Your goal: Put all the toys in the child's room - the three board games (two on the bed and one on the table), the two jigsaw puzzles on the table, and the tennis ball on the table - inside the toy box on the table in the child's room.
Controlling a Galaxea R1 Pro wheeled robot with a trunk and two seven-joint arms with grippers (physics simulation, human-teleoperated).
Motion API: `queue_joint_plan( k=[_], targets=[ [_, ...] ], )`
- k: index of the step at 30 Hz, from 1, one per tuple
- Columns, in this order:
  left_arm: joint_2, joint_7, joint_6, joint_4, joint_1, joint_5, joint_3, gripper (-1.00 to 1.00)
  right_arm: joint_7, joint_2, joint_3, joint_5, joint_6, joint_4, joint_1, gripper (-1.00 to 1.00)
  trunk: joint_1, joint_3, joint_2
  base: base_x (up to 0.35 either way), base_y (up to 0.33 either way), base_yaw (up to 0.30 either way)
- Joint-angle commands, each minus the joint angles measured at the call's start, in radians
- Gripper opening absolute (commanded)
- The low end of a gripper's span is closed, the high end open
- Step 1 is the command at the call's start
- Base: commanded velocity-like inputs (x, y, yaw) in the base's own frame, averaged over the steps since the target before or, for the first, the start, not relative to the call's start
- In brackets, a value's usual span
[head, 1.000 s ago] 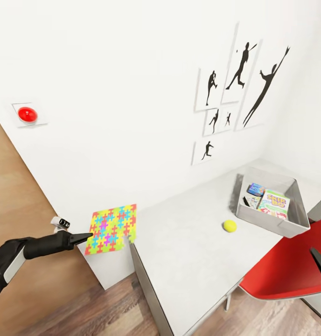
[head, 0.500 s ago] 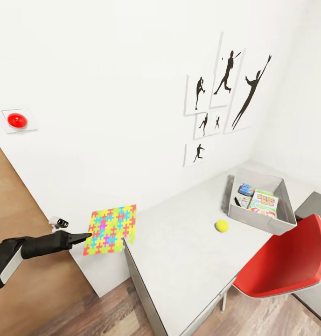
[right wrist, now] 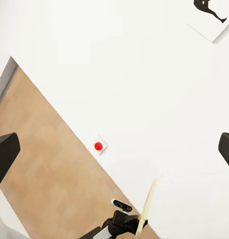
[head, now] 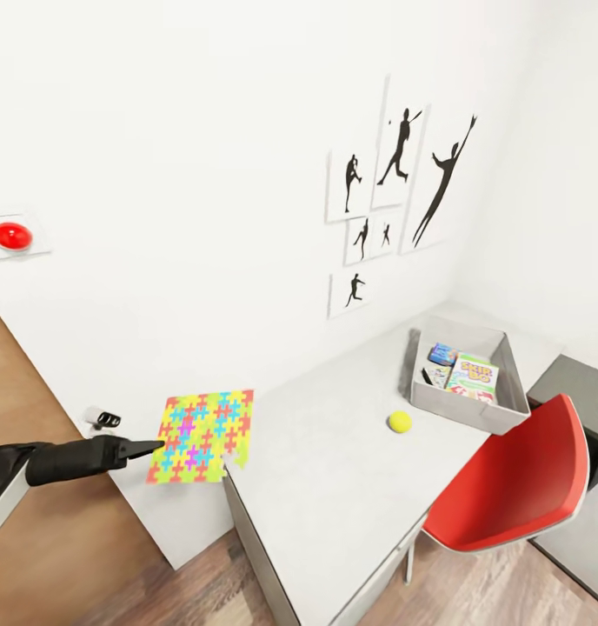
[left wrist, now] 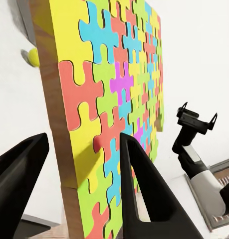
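My left gripper (head: 153, 449) pinches one edge of the thin multicoloured jigsaw slab (head: 199, 424), jaws clamped across its thickness, holding it in the air beyond the left end of the light grey surface (head: 334, 469). I judge it light and stiff, but an edge pinch may let it pivot. The right jaws stand spread, empty. Since a second ago the view swung right; the open grey toy box (head: 462, 385) and yellow-green ball (head: 400, 422) drifted left in frame.

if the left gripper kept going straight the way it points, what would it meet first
The left gripper is shut on the jigsaw puzzle and points across the table; beyond the puzzle, probably the tennis ball, though depth is unclear.
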Motion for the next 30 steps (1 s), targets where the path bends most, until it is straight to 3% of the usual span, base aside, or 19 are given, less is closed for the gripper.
queue_joint_plan(
  k=[1, 11, 14, 21, 30],
  targets=[
    [0.002, -0.003, 0.011, -0.003, 0.0, 0.004, -0.004, -1.0, 0.001, -0.001, 0.0, -0.003, 0.011, -0.001, 0.001, 1.0, 0.001, 0.0, -0.002, 0.0, 0.0, -0.116],
    [0.003, -0.003, 0.013, -0.02, 0.012, 0.004, -0.003, -1.0, 0.001, -0.002, -0.005, -0.002, 0.011, -0.001, 0.001, 1.0, 0.001, 0.016, -0.002, 0.0, 0.0, -0.116],
    [0.003, -0.003, 0.013, -0.044, 0.022, 0.005, 0.0, -1.0, 0.001, -0.002, -0.022, -0.002, 0.012, 0.0, 0.001, 1.0, 0.001, 0.021, -0.002, 0.0, -0.096, -0.116],
    [0.003, -0.003, 0.015, -0.122, 0.059, 0.013, 0.007, -1.0, 0.002, 0.0, -0.055, -0.002, 0.013, 0.002, 0.001, 1.0, 0.001, 0.033, -0.002, 0.0, -0.25, -0.116],
    [0.004, -0.003, 0.015, -0.14, 0.066, 0.015, 0.007, -1.0, 0.002, 0.0, -0.059, -0.002, 0.014, 0.002, 0.001, 1.0, 0.001, 0.047, -0.002, 0.0, -0.306, -0.116]
  ],
)
